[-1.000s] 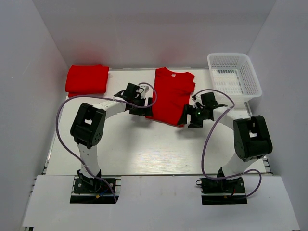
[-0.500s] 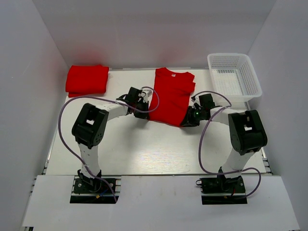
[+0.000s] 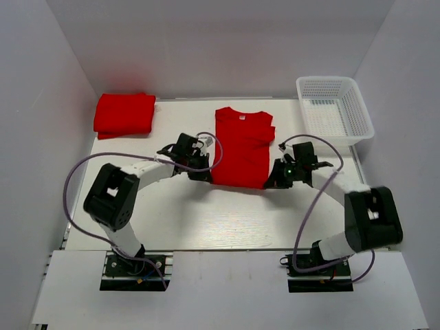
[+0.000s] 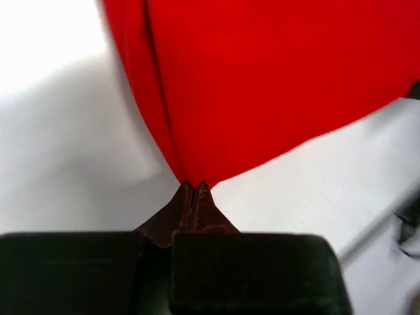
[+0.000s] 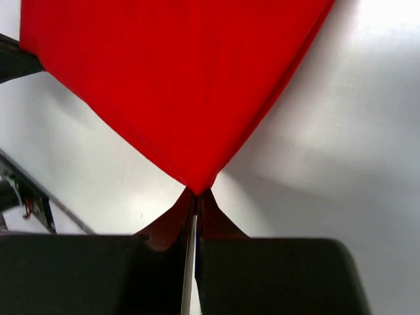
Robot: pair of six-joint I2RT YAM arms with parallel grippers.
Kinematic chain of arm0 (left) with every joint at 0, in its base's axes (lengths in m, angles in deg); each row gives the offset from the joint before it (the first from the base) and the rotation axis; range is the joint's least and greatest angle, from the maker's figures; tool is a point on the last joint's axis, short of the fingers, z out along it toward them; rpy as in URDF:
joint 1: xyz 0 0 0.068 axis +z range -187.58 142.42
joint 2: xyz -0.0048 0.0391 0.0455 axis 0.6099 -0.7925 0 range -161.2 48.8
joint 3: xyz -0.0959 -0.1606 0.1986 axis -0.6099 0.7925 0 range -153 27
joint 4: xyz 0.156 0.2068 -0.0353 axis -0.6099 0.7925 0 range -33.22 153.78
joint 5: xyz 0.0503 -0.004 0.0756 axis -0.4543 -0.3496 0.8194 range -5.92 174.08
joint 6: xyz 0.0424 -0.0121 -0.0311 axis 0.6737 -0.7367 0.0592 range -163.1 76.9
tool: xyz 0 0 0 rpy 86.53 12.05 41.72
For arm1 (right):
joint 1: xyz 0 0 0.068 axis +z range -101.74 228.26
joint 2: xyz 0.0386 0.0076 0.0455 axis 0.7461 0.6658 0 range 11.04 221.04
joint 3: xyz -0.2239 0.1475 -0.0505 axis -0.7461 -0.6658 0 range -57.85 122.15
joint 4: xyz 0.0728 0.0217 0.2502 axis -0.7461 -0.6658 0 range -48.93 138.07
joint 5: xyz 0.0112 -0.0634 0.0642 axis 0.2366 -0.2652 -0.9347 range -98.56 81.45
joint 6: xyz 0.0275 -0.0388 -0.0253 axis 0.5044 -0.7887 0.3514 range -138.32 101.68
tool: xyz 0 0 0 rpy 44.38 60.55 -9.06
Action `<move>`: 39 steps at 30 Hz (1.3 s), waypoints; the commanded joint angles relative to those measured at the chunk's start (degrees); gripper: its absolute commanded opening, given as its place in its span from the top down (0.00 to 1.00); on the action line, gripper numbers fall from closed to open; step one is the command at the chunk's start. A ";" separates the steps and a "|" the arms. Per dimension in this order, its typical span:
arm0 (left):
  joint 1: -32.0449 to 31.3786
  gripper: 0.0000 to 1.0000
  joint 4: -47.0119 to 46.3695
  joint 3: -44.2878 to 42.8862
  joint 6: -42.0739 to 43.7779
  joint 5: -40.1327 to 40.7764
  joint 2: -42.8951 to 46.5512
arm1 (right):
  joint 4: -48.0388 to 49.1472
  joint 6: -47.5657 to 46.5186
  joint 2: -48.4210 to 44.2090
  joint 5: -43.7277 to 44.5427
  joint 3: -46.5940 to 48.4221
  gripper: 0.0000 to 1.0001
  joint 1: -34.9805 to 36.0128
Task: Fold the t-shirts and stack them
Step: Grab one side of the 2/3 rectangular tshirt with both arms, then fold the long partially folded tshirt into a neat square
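A red t-shirt lies lengthwise on the white table, sleeves folded in, collar at the far end. My left gripper is shut on its near left corner; in the left wrist view the jaws pinch the red cloth at its tip. At the near right corner my right gripper is shut too, and the right wrist view shows the cloth nipped between the fingertips. A folded red t-shirt rests at the far left of the table.
A white mesh basket stands at the far right corner. White walls close in the table on the left, back and right. Purple cables loop from both arms over the near part of the table.
Both grippers closed on the near corners of the t-shirt. The arms then pulled it toward the near edge, and it now lies straighter and a little lower in view.
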 commanded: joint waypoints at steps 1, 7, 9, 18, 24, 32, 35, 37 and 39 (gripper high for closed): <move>-1.78 1.00 5.45 2.99 -6.34 -6.29 9.08 | -11.50 -4.21 -8.64 -2.36 -2.54 1.00 0.17; -3.46 1.00 20.74 -3.85 -11.80 -11.30 17.53 | -32.24 -8.07 -23.58 -7.38 -1.15 1.00 0.26; -3.98 1.00 22.69 -5.61 -12.34 -13.50 18.07 | -35.70 -8.70 -24.90 -10.19 2.89 1.00 0.26; -3.11 1.00 28.42 -20.73 -11.56 -5.69 12.98 | -33.69 -7.91 -21.49 3.47 14.94 1.00 -0.36; -3.11 1.00 28.51 -28.55 -11.55 6.61 6.66 | -22.62 -3.08 -16.04 6.94 17.58 1.00 -1.23; -1.44 1.00 19.46 -32.77 -12.34 14.44 0.77 | -18.13 -2.64 -7.52 10.02 21.88 1.00 -3.52; -0.91 1.00 17.09 -34.35 -11.82 15.85 -0.56 | -14.53 -2.02 -7.33 11.51 21.62 1.00 -4.22; -0.38 1.00 13.67 -34.36 -11.81 16.38 -2.31 | -12.94 -2.28 -6.63 11.86 22.32 1.00 -4.57; 0.15 1.00 11.29 -34.36 -11.81 16.38 -3.02 | -12.51 -2.46 -4.27 11.43 23.99 1.00 -5.01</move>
